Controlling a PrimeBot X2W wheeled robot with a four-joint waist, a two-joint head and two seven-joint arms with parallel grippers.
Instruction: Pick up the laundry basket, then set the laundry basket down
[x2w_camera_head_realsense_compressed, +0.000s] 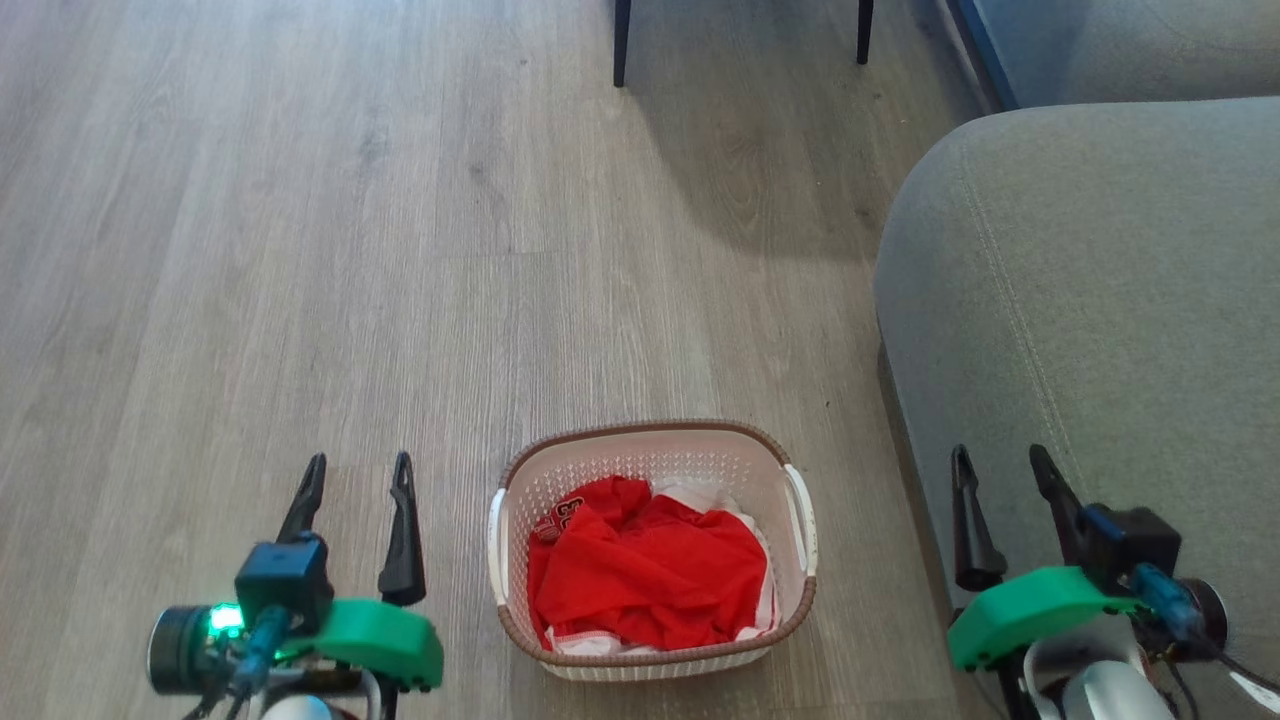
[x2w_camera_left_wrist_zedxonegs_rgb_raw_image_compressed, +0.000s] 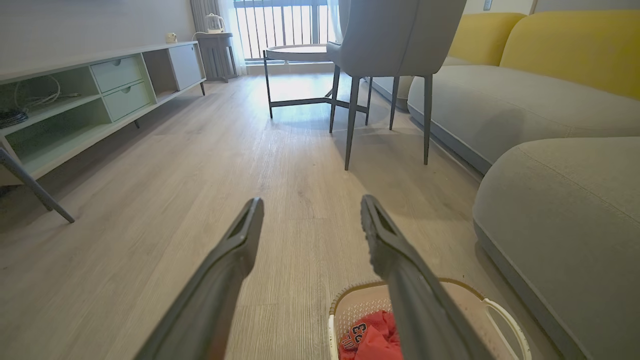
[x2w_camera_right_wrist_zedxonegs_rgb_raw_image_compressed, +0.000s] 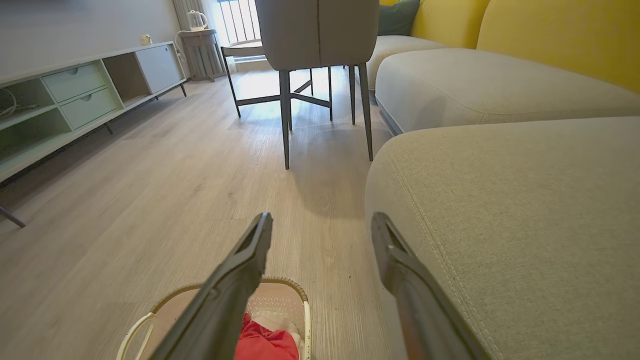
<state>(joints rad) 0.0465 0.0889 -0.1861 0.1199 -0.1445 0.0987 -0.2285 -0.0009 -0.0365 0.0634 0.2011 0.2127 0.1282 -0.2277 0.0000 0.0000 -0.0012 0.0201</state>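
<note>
Floorboards (x2w_camera_head_realsense_compressed: 300, 250) at lower centre hold our laundry basket (x2w_camera_head_realsense_compressed: 690, 462), red jersey (x2w_camera_head_realsense_compressed: 650, 580) hiding its bottom; left gripper (x2w_camera_head_realsense_compressed: 360, 460), right gripper (x2w_camera_head_realsense_compressed: 999, 452) gape empty.

Basket (x2w_camera_head_realsense_compressed: 640, 427): 1
Handles (x2w_camera_head_realsense_compressed: 495, 545) (x2w_camera_head_realsense_compressed: 803, 520): 2
Red garment (x2w_camera_head_realsense_compressed: 650, 580): 1
Grippers: 2, left gripper (x2w_camera_head_realsense_compressed: 360, 460) and right gripper (x2w_camera_head_realsense_compressed: 998, 452)
Chair (x2w_camera_left_wrist_zedxonegs_rgb_raw_image_compressed: 395, 35): 1
Cabinet (x2w_camera_left_wrist_zedxonegs_rgb_raw_image_compressed: 60, 62): 1
Drawers (x2w_camera_left_wrist_zedxonegs_rgb_raw_image_compressed: 117, 73) (x2w_camera_left_wrist_zedxonegs_rgb_raw_image_compressed: 127, 98): 2
Kettle (x2w_camera_left_wrist_zedxonegs_rgb_raw_image_compressed: 214, 22): 1

A pale wood-look floor (x2w_camera_head_realsense_compressed: 300, 250) is laid throughout. A grey sofa (x2w_camera_head_realsense_compressed: 1080, 300) is set along the right, backed by yellow cushions (x2w_camera_left_wrist_zedxonegs_rgb_raw_image_compressed: 575, 45). A grey chair (x2w_camera_left_wrist_zedxonegs_rgb_raw_image_compressed: 395, 35) on thin dark legs is placed beside a round table (x2w_camera_left_wrist_zedxonegs_rgb_raw_image_compressed: 295, 51). A low cabinet (x2w_camera_left_wrist_zedxonegs_rgb_raw_image_compressed: 100, 95) (two drawers, open shelves) is set against the wall (x2w_camera_left_wrist_zedxonegs_rgb_raw_image_compressed: 75, 20). Daylight is let in through a barred window (x2w_camera_left_wrist_zedxonegs_rgb_raw_image_compressed: 280, 22) at the far end.
</note>
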